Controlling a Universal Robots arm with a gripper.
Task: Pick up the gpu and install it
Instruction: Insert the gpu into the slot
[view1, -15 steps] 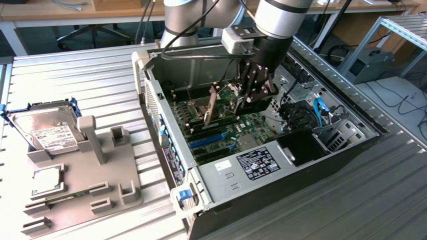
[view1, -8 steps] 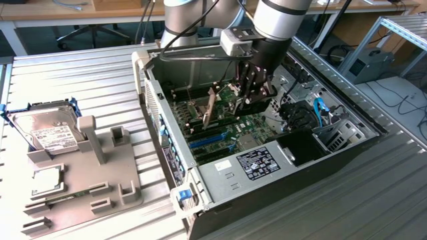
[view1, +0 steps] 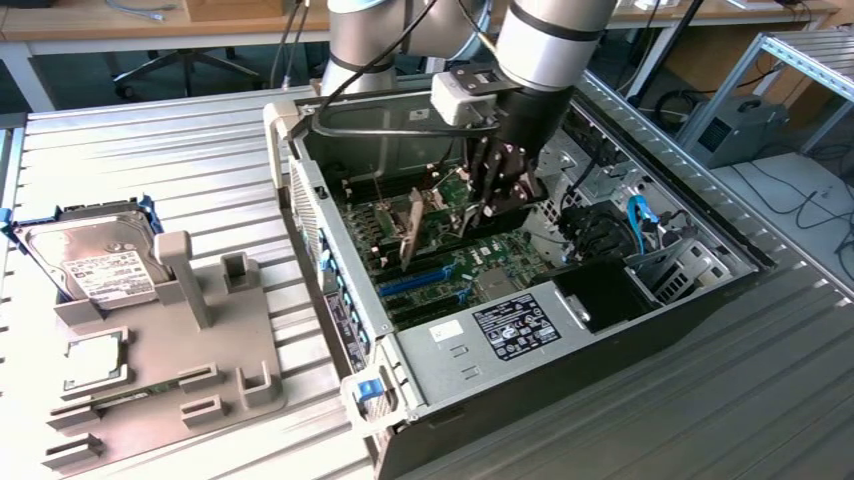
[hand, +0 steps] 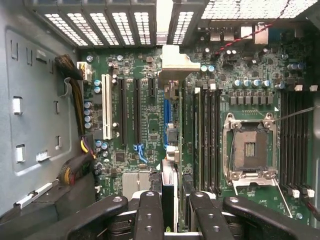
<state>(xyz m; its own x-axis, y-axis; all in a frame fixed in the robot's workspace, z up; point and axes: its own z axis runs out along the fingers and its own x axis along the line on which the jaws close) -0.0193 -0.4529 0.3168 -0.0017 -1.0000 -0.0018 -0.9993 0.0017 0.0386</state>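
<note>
The open computer case (view1: 534, 300) lies on its side on the ribbed metal table (view1: 160, 180), motherboard (hand: 150, 100) facing up, with a grey parts holder (view1: 160, 320) and a hard drive (view1: 94, 260) well apart toward the exterior view's left. The arm reaches down into the case, and the gripper (hand: 170, 210) is pinching the gpu (view1: 416, 230) on edge, its fingers (hand: 149, 215) pressed on either face of the thin card. In the wrist view the card runs edge-on above the blue slot (hand: 166, 120), its silver bracket (hand: 176, 62) near the rear grille of the case. To do this step well, I judge the card must stay square to that slot and upright, bracket lined up with the rear opening, then be pressed straight down evenly so neither end seats first
</note>
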